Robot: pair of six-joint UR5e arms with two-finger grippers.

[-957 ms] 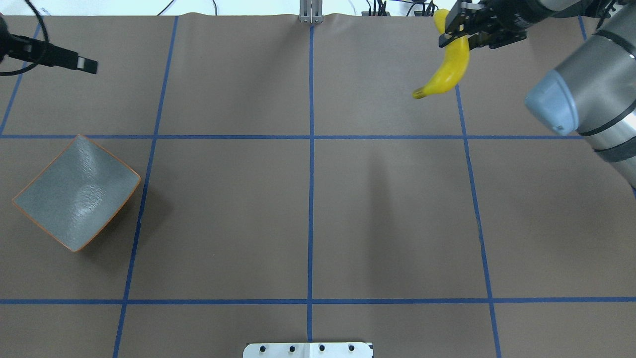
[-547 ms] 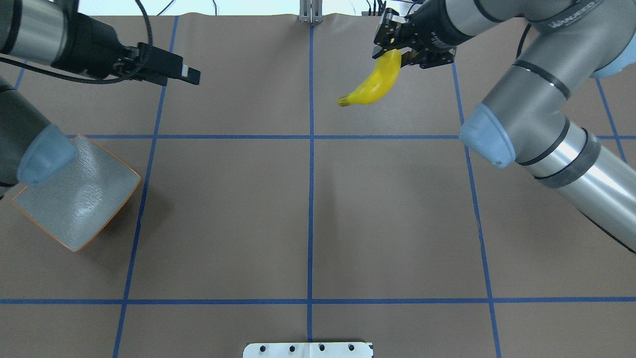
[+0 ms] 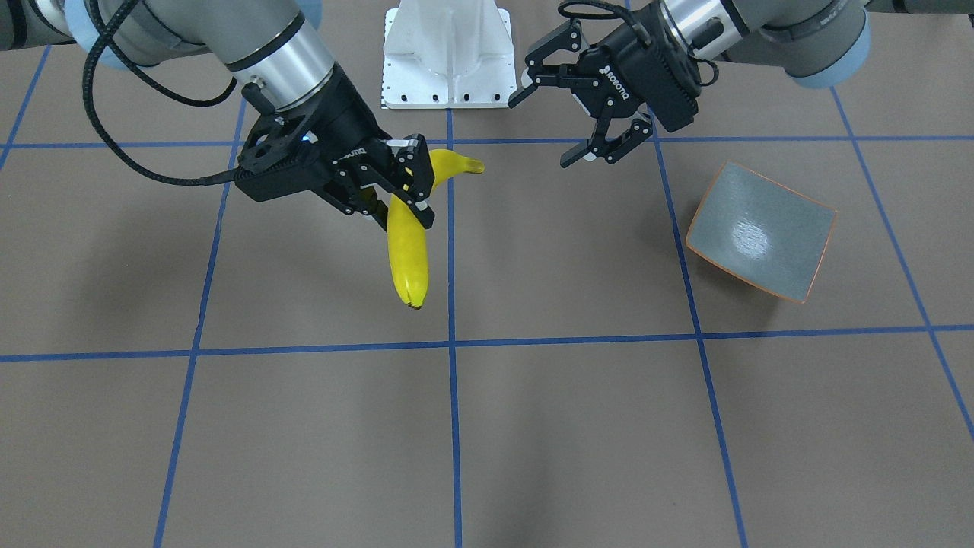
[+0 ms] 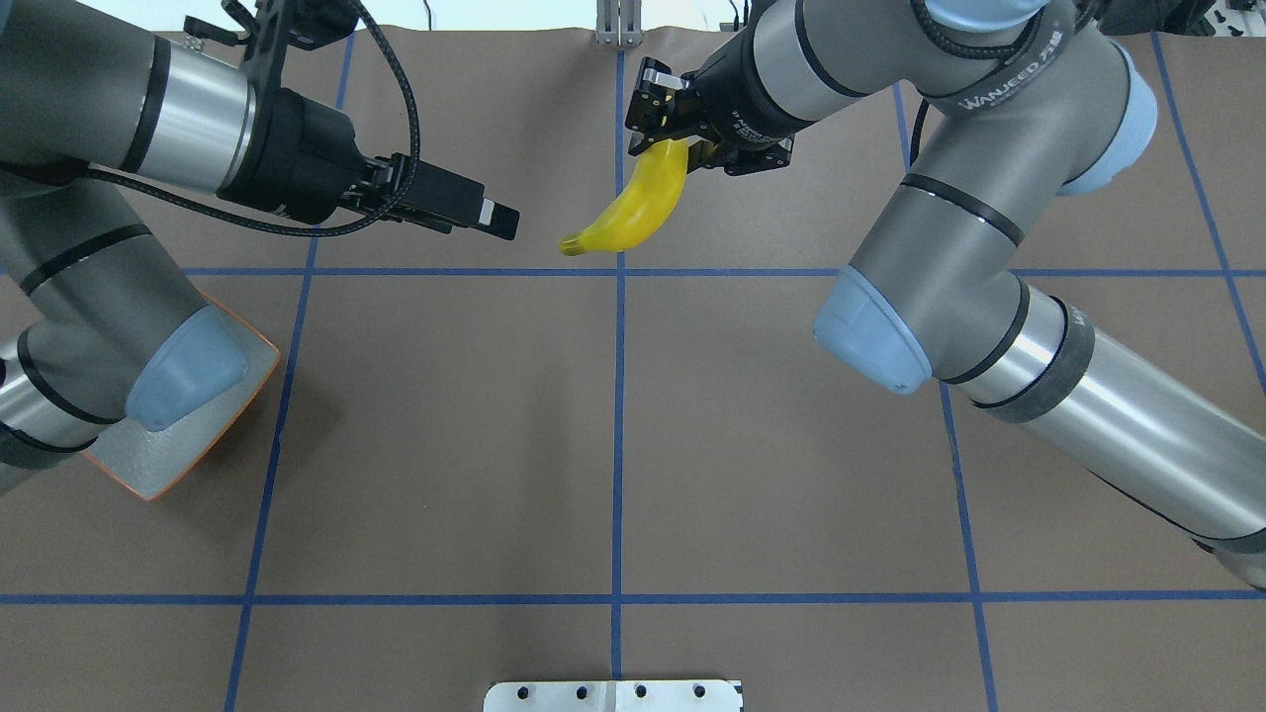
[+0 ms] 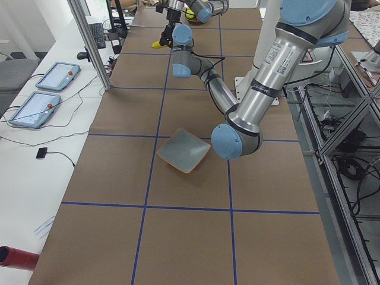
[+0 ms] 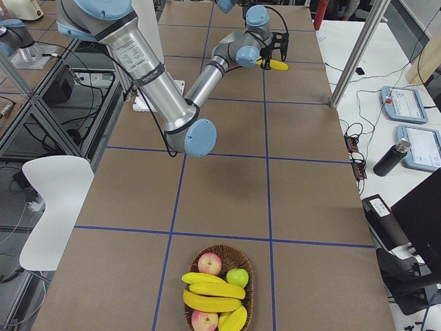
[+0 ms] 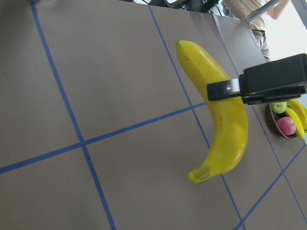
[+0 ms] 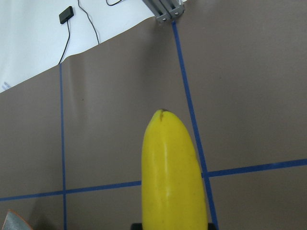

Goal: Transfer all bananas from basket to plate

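Banana (image 3: 408, 255), smooth, curved, yellow, hangs over the brown paper table (image 3: 533, 426) centre-left, pinched near its stem by the right fingers (image 3: 417, 169). Left fingers (image 3: 605, 146) spread wide, upper centre. Square speckled grey plate (image 3: 761, 228), orange-rimmed, right.

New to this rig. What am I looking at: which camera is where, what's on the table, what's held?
Two robot arms work at a paper-covered table marked with blue tape lines. There are six cameras: one over the robot's shoulders, one facing it across the table (sides mirrored), one at each table end, and one on each wrist. The right gripper is shut on a banana, lifted off the table near the centre line. The left gripper is open and empty, close by. The grey plate sits empty on the robot's left. At the right-hand end a basket holds more bananas and apples.
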